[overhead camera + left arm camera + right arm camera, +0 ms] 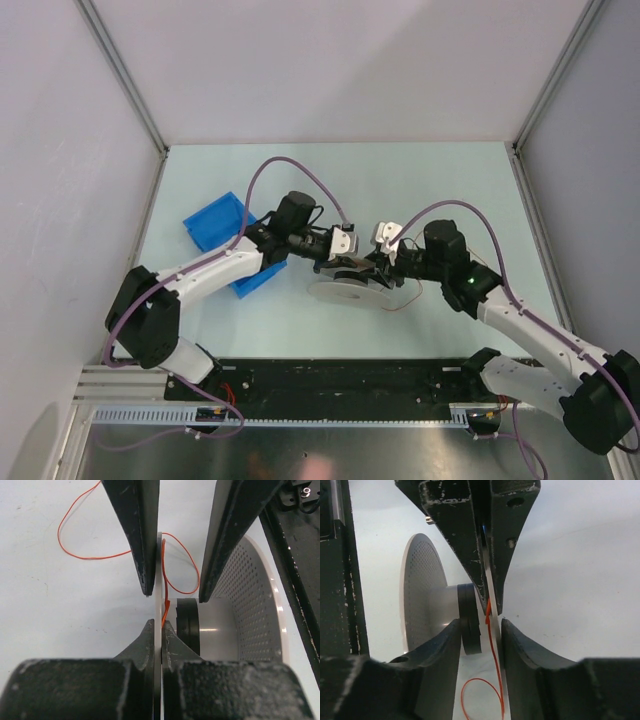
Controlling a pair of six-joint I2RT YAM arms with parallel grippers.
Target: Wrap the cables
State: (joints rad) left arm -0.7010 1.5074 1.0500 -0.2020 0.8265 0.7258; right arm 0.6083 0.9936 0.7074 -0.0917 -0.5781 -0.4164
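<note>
Two arms meet in the middle of the tabletop (400, 180). The left arm (215, 268) comes in from the left side. The right arm (520, 320) comes in from the right side. A white round spool (335, 292) sits between their tips. A blue bin (215, 225) lies on the left, partly hidden under the left arm.

The spool has two flat round sides. One side (250, 595) is full of tiny holes. The other side is very thin, and both wrist views show it edge on. Between the two sides is a grey middle part with a black ring (187, 622) on it.

The left jaws are pressed together on the edge of the thin side and pinch it tight. The wire (100, 557) is thin like thread and orange-red. It runs down along that same edge and goes in between the left jaws, right where they pinch.

The right jaws are apart. One finger is on each side of the thin edge, and the wire hangs in the gap between them. One of these fingers is very close to the black ring, but I cannot tell if it touches.

The rest of the wire is loose. It makes a small loop between the right fingers. A bigger loop lies on the tabletop just beside the spool.
</note>
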